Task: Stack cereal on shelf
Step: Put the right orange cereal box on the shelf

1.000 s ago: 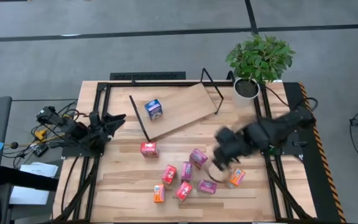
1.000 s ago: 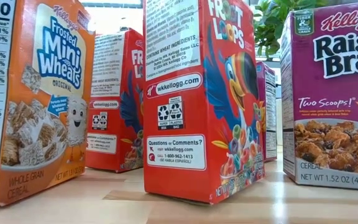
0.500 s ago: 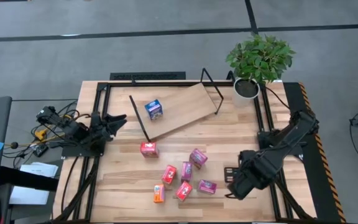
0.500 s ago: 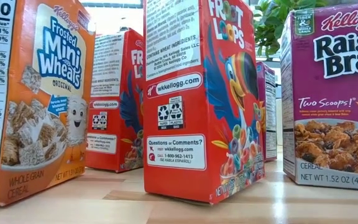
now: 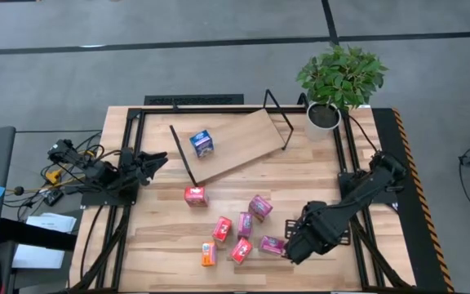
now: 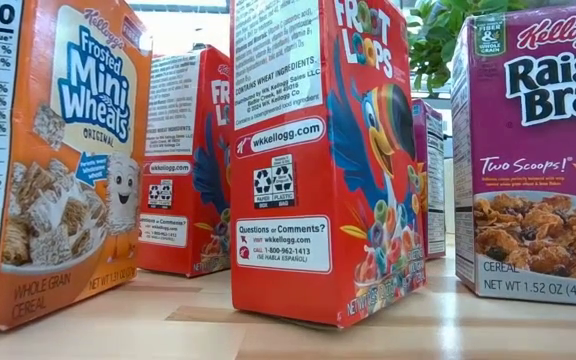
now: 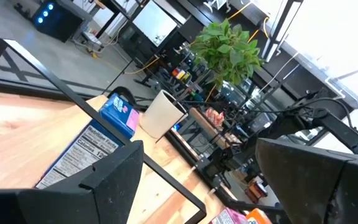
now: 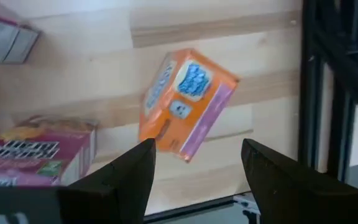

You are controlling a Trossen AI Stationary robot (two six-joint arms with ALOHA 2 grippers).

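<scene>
The shelf (image 5: 243, 143), a tilted plywood board with black rod ends, stands at the far middle with a blue cereal box (image 5: 201, 143) on it. Several red, pink and orange cereal boxes (image 5: 243, 224) stand or lie near the table's front. My right gripper (image 5: 299, 241) hangs open, pointing down over an orange box (image 8: 185, 106), which lies between and beyond its fingertips, untouched; the high view hides this box. My left gripper (image 5: 149, 162) waits open at the table's left edge, facing the blue box (image 7: 114, 115).
A magenta box (image 5: 272, 243) lies just left of my right gripper, and it is the magenta box (image 8: 36, 155) in the right wrist view. A black frame rail (image 8: 328, 93) runs beside the orange box. A potted plant (image 5: 339, 82) stands at the far right corner. Close boxes (image 6: 318, 160) fill the low view.
My right gripper has gone toward the table's near edge and down, rolling about its own axis, and now hangs over the orange box that showed uncovered a second ago. Its fingers keep the same gap. No box has moved.
</scene>
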